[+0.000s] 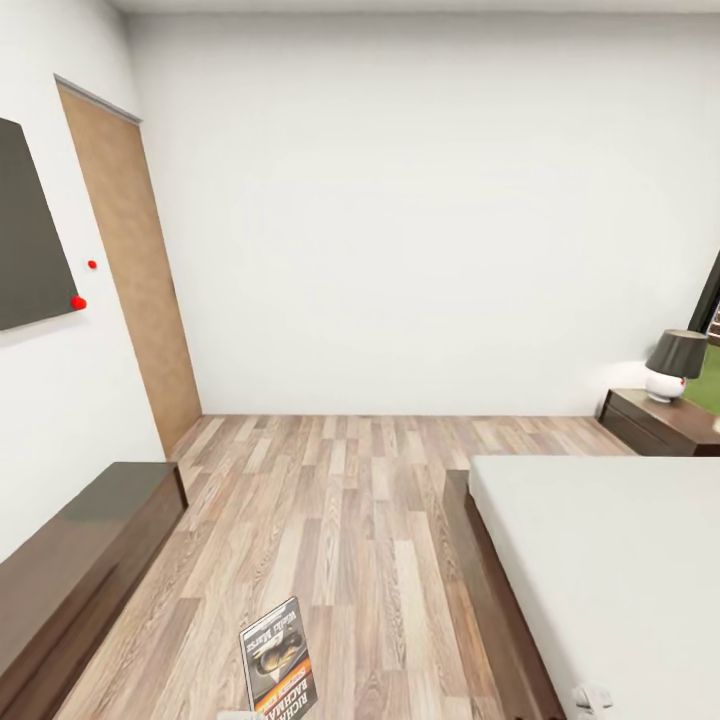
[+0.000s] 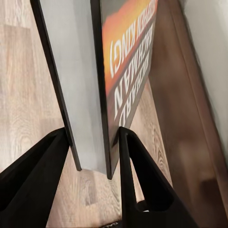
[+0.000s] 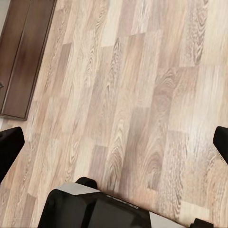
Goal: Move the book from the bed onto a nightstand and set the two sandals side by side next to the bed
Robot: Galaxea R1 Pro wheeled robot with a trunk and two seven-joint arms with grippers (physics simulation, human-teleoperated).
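1. Head view: the book [image 1: 279, 660] is seen carried low over the floor [image 1: 330, 520], left of the bed [image 1: 610, 560]; the nightstand [image 1: 660, 420] with a lamp [image 1: 672, 365] stands by the far wall. The carrying step is judged in hand.
2. Left wrist view: the left gripper [image 2: 95, 156] is clamped on the book's [image 2: 123, 71] edge.
3. Right wrist view: the right gripper [image 3: 114, 142] is spread wide, empty, above planks. Next, an approach to the nightstand is called for.

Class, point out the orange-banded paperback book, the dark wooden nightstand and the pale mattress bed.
Orange-banded paperback book [image 1: 279, 668]: head view, cover.
Dark wooden nightstand [image 1: 668, 416]: head view, top.
Pale mattress bed [image 1: 620, 560]: head view, mattress.
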